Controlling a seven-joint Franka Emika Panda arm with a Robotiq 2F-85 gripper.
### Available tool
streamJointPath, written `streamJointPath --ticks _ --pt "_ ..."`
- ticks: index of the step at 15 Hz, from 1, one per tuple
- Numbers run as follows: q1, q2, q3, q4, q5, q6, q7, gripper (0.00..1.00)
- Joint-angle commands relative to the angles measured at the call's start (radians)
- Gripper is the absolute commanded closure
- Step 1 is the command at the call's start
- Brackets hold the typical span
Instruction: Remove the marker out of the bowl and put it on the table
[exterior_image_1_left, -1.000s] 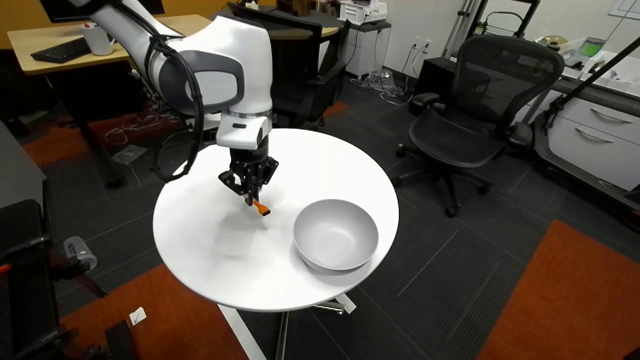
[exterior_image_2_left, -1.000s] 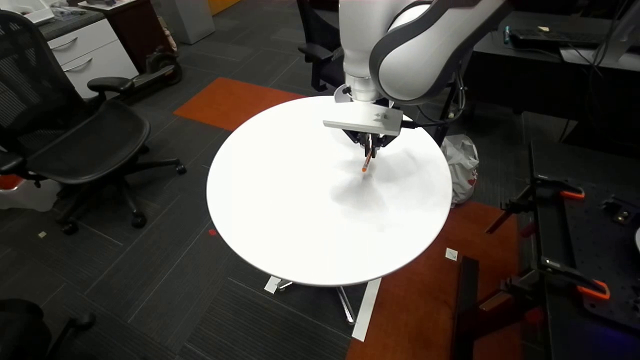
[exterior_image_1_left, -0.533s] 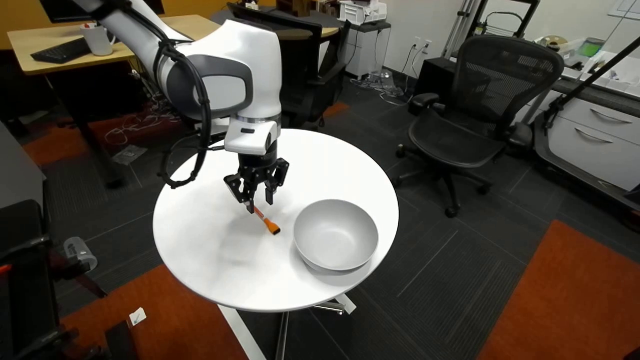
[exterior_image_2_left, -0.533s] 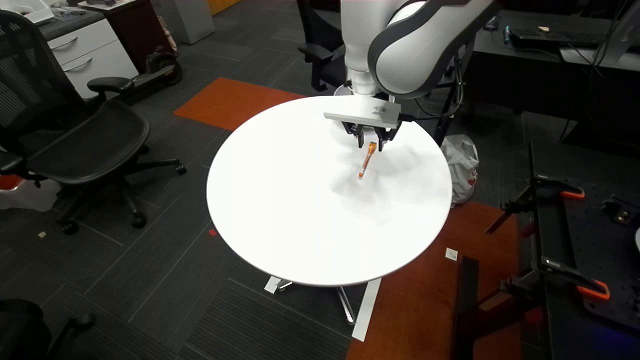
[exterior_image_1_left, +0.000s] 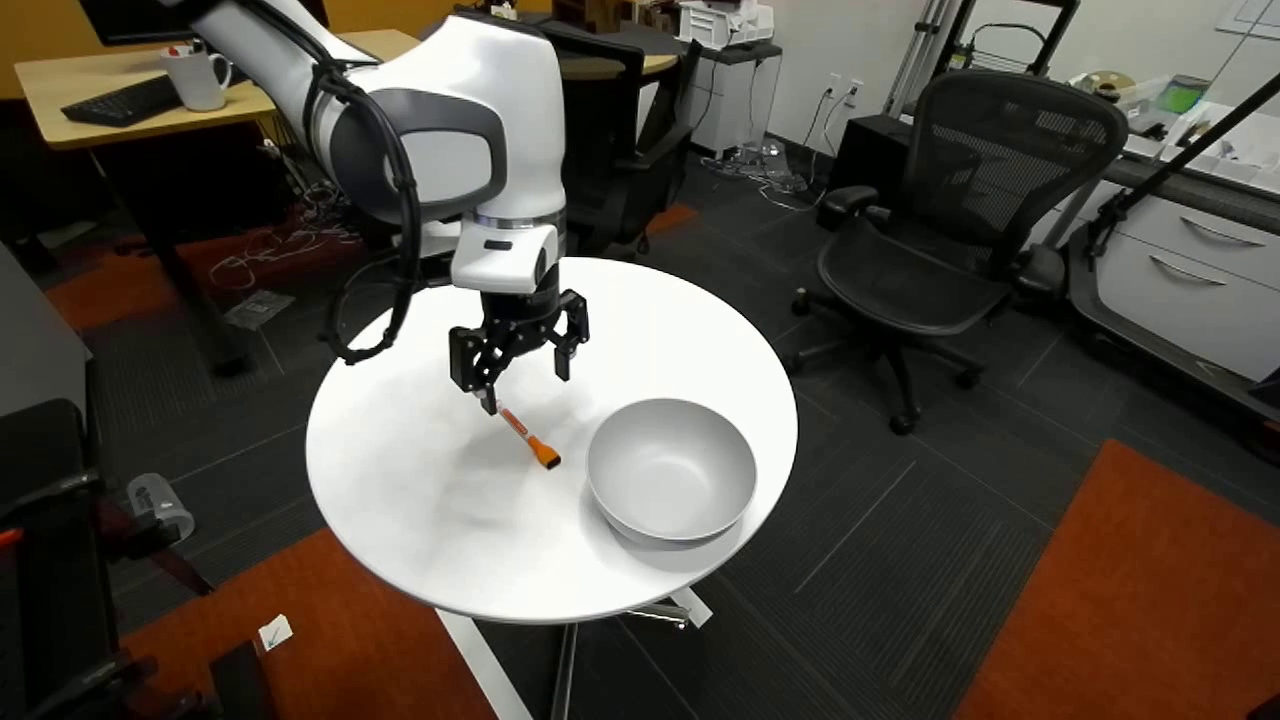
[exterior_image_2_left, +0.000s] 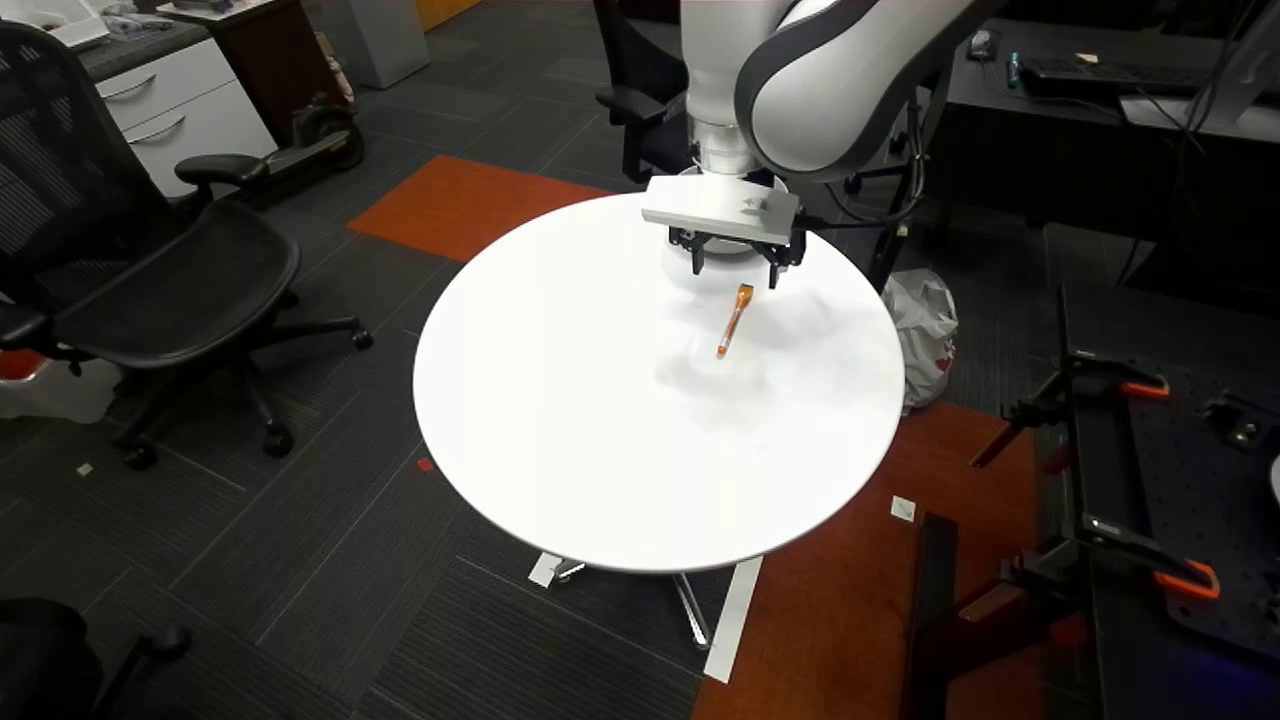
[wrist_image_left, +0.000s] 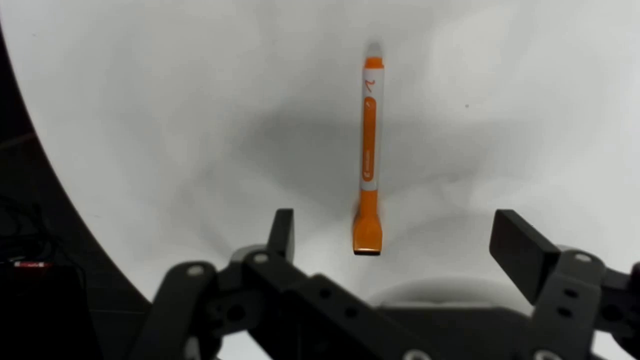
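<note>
The orange-and-white marker (wrist_image_left: 369, 140) lies on the white round table (exterior_image_1_left: 420, 520), outside the bowl. Its wide orange end with a dark edge points toward the gripper in the wrist view. Both exterior views show the marker (exterior_image_1_left: 541, 451) (exterior_image_2_left: 734, 322) apart from the fingers. My gripper (exterior_image_1_left: 526, 390) (exterior_image_2_left: 735, 275) (wrist_image_left: 394, 215) hangs above the table, open wide, holding nothing. The light-grey bowl (exterior_image_1_left: 672, 470) stands upright near the marker, with nothing visible inside. In an exterior view the arm mostly hides the bowl (exterior_image_2_left: 730, 247).
A black office chair (exterior_image_1_left: 920, 290) stands on the floor beyond the table. Behind the arm is a light-wood desk (exterior_image_1_left: 350, 48) with a white mug (exterior_image_1_left: 195, 80). A black bench (exterior_image_2_left: 1150, 450) with orange-tipped clamps stands off the table's side, near a plastic bag (exterior_image_2_left: 920, 330).
One second ago the gripper was shut on the marker. The fingers have spread apart, the marker has dropped onto the table, and the gripper has risen slightly above it.
</note>
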Motion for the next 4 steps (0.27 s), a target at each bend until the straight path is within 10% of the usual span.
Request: streamJointPath --ticks 1,4 --pt "0.013 -0.029 -0.011 -0.024 -0.003 0.025 0.001 0.00" --pt "0.006 0.000 -0.006 0.003 0.005 0.004 -0.004 0.00"
